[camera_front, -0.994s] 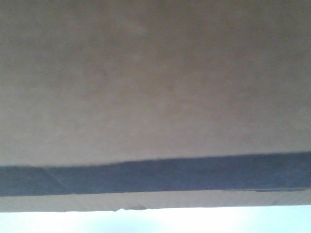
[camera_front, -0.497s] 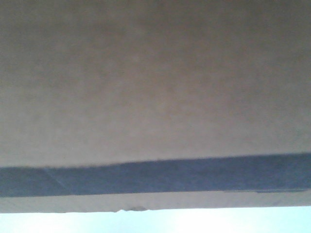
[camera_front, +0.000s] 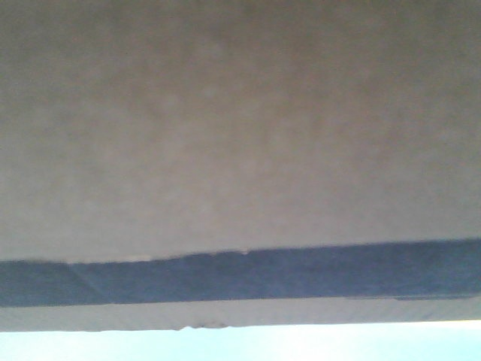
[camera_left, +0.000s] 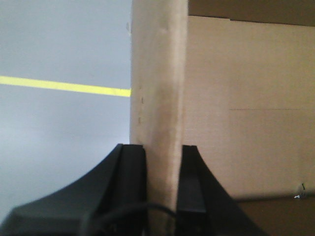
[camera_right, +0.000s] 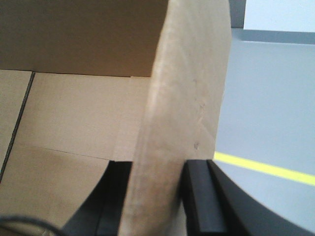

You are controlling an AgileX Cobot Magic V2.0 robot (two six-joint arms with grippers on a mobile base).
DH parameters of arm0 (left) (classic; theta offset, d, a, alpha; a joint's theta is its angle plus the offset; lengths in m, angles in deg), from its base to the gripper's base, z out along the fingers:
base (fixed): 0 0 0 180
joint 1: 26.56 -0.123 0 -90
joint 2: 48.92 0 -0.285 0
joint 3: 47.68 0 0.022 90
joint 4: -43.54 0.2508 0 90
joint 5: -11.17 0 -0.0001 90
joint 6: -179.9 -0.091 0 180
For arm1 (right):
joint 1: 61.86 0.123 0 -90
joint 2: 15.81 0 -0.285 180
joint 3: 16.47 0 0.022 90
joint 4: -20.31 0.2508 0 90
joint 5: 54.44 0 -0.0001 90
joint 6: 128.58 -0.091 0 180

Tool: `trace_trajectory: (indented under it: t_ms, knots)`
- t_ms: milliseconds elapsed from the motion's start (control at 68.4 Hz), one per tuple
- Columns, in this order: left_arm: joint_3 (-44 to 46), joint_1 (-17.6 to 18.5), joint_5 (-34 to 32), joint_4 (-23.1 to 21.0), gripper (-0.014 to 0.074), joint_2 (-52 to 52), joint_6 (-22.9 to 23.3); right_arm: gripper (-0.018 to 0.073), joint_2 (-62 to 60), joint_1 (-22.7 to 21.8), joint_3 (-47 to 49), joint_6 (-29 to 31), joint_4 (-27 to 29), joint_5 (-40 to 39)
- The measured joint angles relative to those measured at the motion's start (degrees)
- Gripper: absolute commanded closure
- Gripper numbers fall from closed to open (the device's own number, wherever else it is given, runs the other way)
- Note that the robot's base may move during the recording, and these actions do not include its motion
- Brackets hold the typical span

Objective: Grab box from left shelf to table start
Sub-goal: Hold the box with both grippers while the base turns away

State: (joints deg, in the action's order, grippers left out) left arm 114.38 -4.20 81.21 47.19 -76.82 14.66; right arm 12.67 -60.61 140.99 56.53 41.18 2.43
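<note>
The brown cardboard box [camera_front: 240, 135] fills nearly the whole front view, with a dark band [camera_front: 240, 274] across its lower part and a pale whitish strip, perhaps the table [camera_front: 240, 344], below it. My left gripper [camera_left: 164, 152] is shut on the box's upright side wall [camera_left: 158, 88], one black finger on each face. My right gripper [camera_right: 156, 169] is shut on the opposite side wall [camera_right: 189, 88] the same way. The box's open inside shows in both wrist views. The left shelf is out of view.
A grey floor [camera_left: 64, 123] with a yellow line [camera_left: 64, 86] lies beyond the box in the left wrist view. The same floor [camera_right: 266, 113] and yellow line [camera_right: 266, 167] show in the right wrist view.
The box stays almost still in the front view. The edge above the dark band looks slightly different, and the pale strip below stays the same.
</note>
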Motion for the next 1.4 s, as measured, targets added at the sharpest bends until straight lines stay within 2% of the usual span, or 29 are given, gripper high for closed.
trace_trajectory:
  t_ms: [1403]
  knots:
    - [0.0, 0.0, 0.0, 0.0, 0.0687, 0.0, 0.1, 0.0496, 0.0, 0.0, 0.0, 0.0, 0.1, 0.0]
